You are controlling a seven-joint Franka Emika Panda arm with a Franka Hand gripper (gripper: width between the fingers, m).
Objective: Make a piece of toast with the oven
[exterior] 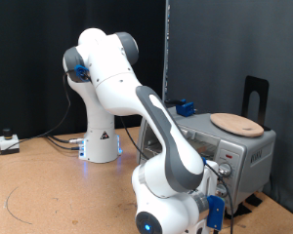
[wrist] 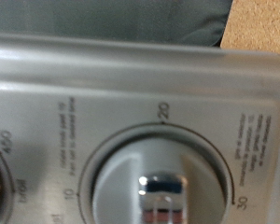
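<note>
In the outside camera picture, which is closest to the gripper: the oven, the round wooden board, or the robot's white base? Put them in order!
1. oven: right beside the gripper, at the exterior view's bottom right.
2. round wooden board: up on top of the oven.
3. robot's white base: far off, towards the exterior view's left.

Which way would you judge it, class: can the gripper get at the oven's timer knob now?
Probably yes. The wrist view looks straight at the timer knob on the oven at close range, with nothing between; the gripper itself does not show.
</note>
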